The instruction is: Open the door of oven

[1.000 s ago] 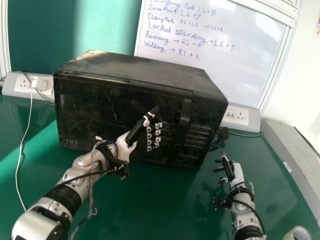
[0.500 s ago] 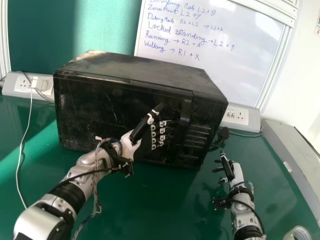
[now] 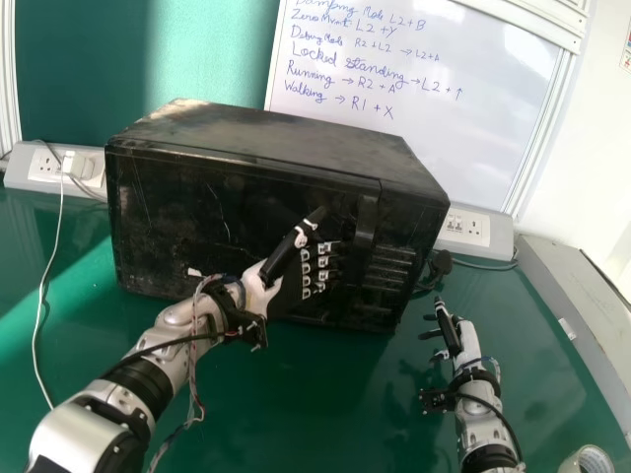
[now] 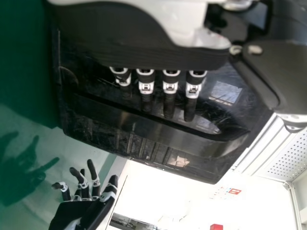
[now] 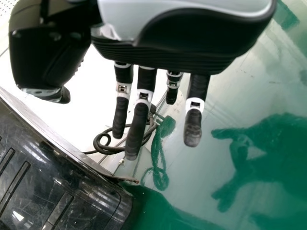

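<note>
The black oven (image 3: 266, 138) sits on the green counter (image 3: 325, 404), its door (image 3: 177, 217) closed. From where I'm standing, the robot's left hand (image 3: 283, 258) is up in front of that door, fingers released and nearly straight, near the handle (image 4: 158, 134); I can't tell whether they touch it. The right hand (image 3: 455, 340) is over the counter, near the oven's right end, its fingers loosely extended, too. Behind the oven is a whiteboard (image 3: 424, 128).
</note>
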